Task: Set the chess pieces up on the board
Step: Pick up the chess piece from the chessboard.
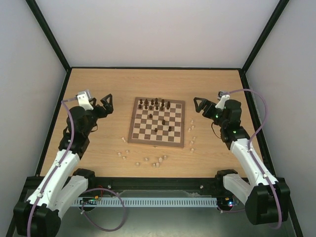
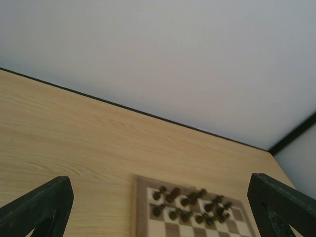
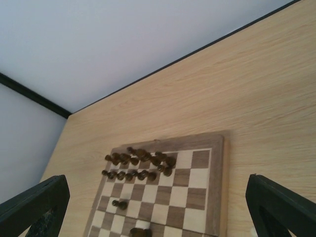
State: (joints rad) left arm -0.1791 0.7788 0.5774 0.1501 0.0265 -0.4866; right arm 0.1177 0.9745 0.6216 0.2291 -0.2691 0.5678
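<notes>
Currently left fingers and right fingers gape empty, flanking the square checkered wooden board.

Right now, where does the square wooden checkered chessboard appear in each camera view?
Top external: square checkered wooden chessboard at centre.
Left wrist: chessboard at bottom edge, right of centre, cropped.
Right wrist: chessboard at bottom centre, cropped.
Shared landmark: dark brown chess pieces clustered along its far rows.

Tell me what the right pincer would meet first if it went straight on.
Probably the board, near its dark pieces; the open right pincer aims there, but depth is unclear.
</notes>
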